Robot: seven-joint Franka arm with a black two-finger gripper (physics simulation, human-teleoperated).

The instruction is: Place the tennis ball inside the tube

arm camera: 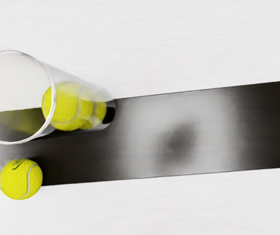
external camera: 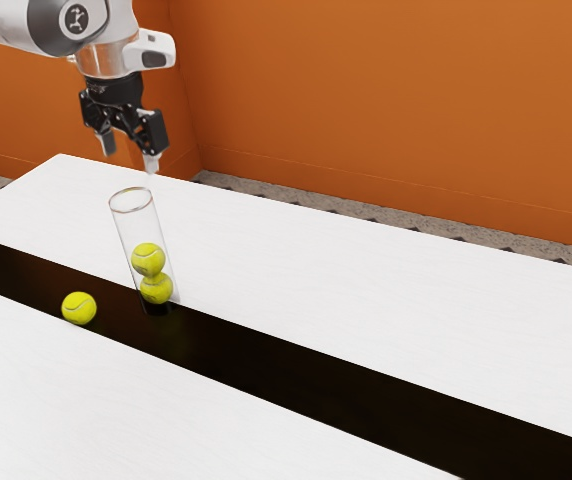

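My gripper [external camera: 130, 156] hangs open and empty above the desk [external camera: 366, 285]. Two balls [external camera: 148, 260] are in the tube [external camera: 138, 226]; the loose ball [external camera: 79, 308] lies near it, at the edge of the desk's dark strip [external camera: 316, 385]. Grasping, lifting and dropping it in all remain, I judge.

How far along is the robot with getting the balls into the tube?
Two yellow tennis balls already sit inside the clear cylindrical tube. The black two-finger gripper is open, with nothing in hand. Left to do: pick up the loose yellow tennis ball and put it in.
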